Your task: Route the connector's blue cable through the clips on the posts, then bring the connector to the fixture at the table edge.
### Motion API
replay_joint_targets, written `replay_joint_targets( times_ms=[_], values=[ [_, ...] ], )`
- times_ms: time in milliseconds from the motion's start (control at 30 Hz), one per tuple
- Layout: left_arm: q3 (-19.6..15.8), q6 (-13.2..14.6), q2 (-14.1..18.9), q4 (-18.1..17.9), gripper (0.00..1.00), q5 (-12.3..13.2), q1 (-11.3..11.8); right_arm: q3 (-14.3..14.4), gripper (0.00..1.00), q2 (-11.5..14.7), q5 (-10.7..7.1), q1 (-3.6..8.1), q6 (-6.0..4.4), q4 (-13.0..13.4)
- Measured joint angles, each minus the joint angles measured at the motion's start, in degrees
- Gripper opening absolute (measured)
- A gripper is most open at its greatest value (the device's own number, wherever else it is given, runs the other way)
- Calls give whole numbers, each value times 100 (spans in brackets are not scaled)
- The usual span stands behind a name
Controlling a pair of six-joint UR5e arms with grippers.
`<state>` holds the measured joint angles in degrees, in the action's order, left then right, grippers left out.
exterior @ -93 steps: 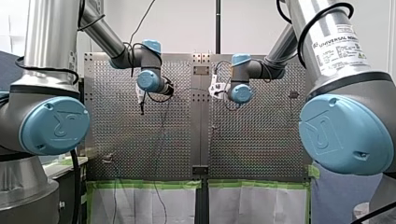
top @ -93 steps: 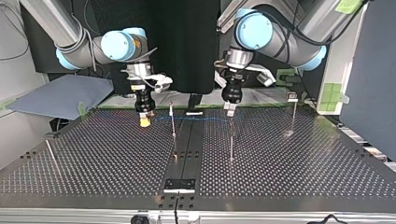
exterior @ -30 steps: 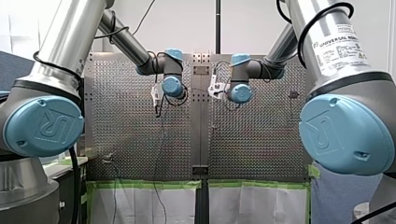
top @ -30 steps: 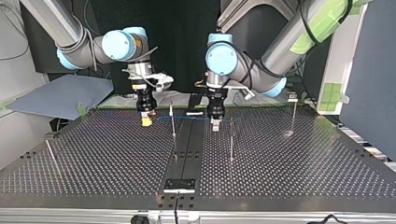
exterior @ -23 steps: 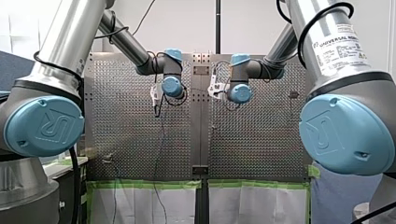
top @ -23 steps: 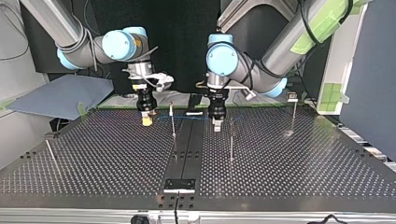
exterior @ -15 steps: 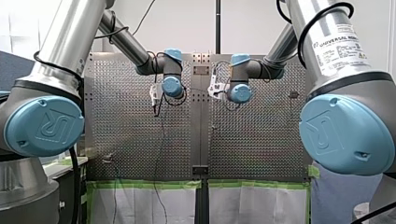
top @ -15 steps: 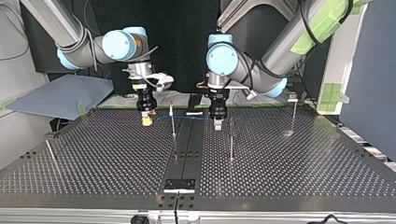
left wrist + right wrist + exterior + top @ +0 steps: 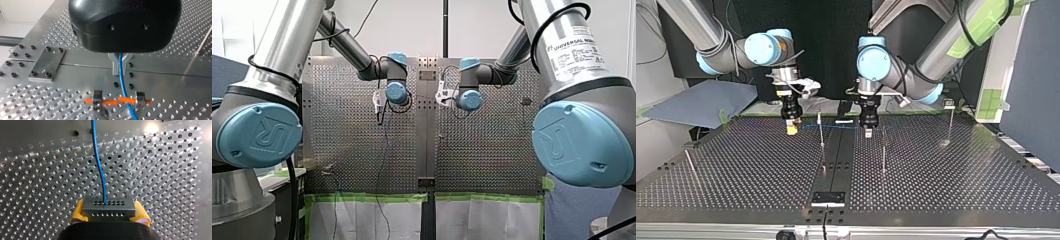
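**Connector gripped at the back of the table, cable strung between both grippers**

Connector (image 9: pixel 108 207), a small grey block with rows of holes, is clamped between the yellow pads (image 9: pixel 141 215) of my right gripper (image 9: pixel 792 129). That gripper hangs just above the perforated table (image 9: pixel 956 180), toward the far side of the top view and left of its middle. The blue cable (image 9: pixel 98 165) leaves the block's face and runs ahead of the gripper over the table's holes.

In the top view the cable stretches roughly level toward the right. It crosses the thin post (image 9: pixel 821 131) just beside my right gripper, near that post's upper end. It then reaches my left gripper (image 9: pixel 868 132) and carries on a little to the second post (image 9: pixel 883 150) right beside it. I cannot tell from here whether the cable sits in a clip on either post.

My left wrist view shows the metal fingers (image 9: pixel 114 65) closed together on the cable. The cable passes between them and runs on under the gripper, across an orange bar (image 9: pixel 111 100) set between two small metal blocks. A grey screwed plate (image 9: pixel 47 63) lies on the table off to one side.

Further out in the top view, a third post (image 9: pixel 951 122) stands upright near the right. A leaning post (image 9: pixel 688 162) sits at the left. A black plate (image 9: pixel 827 198) lies at the near edge, well apart from the connector.
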<state>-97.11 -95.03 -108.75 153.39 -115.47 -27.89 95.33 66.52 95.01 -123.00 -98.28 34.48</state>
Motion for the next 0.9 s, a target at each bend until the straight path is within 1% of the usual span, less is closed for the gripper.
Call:
replay_joint_targets(
  times_ms=[133,233,367,633,733,900],
  values=[
    [-6,23,-4,-1,0,9,-79,0,0,-1,34,6,0,-64],
    [-13,33,-14,-1,0,16,-149,22,0,-1,54,12,0,-159],
    [-15,39,-110,-3,0,27,-234,117,0,-2,101,17,0,-238],
    [-29,43,-487,-155,0,-33,-435,346,0,-4,201,58,8,-258],
    [-71,38,-556,-226,0,-70,-498,441,0,-3,224,85,8,-234],
    [-230,30,-579,-410,0,-93,-563,673,0,-3,244,141,8,-93]
  ],
)
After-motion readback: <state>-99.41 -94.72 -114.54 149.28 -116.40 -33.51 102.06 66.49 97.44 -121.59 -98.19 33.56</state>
